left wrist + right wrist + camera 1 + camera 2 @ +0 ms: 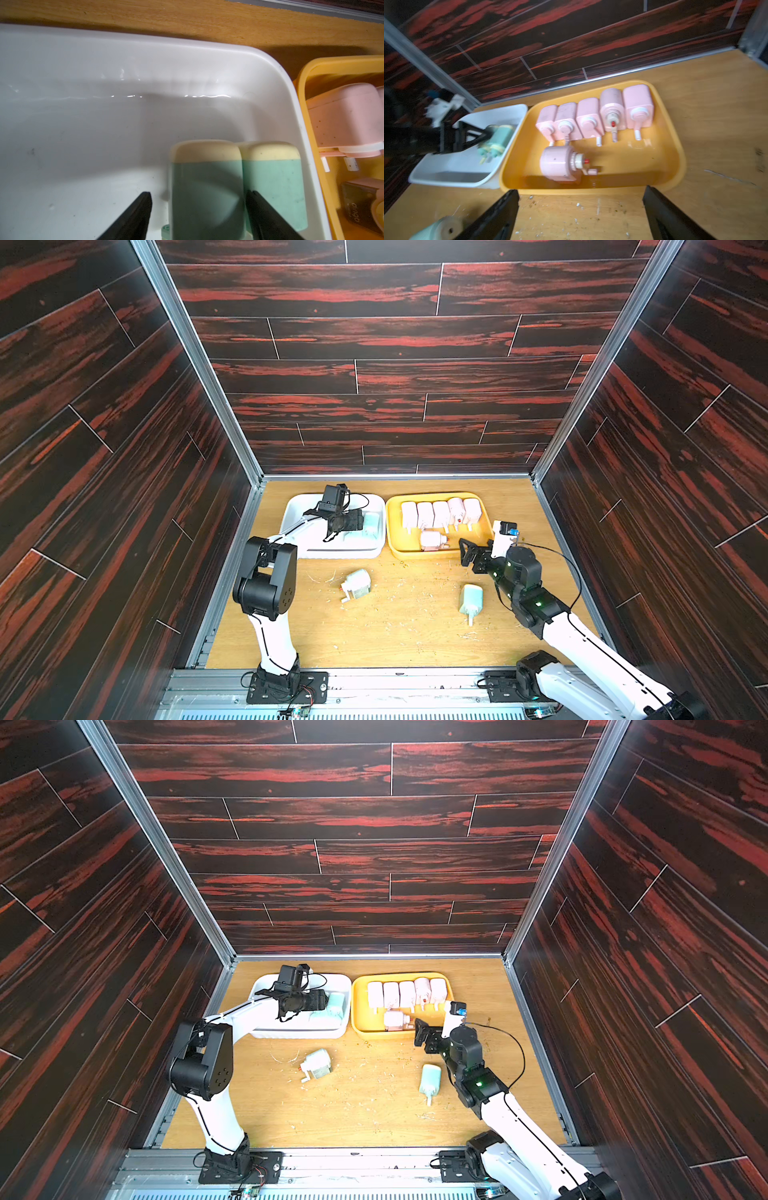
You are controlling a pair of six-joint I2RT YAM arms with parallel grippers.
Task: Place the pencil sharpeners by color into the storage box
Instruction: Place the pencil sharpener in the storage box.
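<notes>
Two boxes sit side by side at the back of the wooden table [374, 635]. The white box [299, 506] is on the left and the yellow box [392, 531] is on the right. They almost touch.

Six pink sharpeners [588, 120] are in the yellow box. Five stand in a row along the back wall. The sixth pink one [558, 164] lies on its side in front of the row, near the front wall.

Two green sharpeners [272, 182] stand close together in the white box, by the wall next to the yellow box. The left gripper [199, 209] is down inside the white box. Its two black fingers [137, 216] are apart, one on each side of the nearer green sharpener [205, 187]. One finger has a gap beside it. The other finger sits right where the two green ones meet, so it is a tight spot.

Two more green sharpeners are out on the table. One loose green sharpener [356, 584] lies in the middle left, with little shavings [399, 593] all around it. The other loose one [471, 600] lies near the right arm.

The right gripper [580, 209] hangs over the table just in front of the yellow box. Its fingers are wide apart and hold nothing.
</notes>
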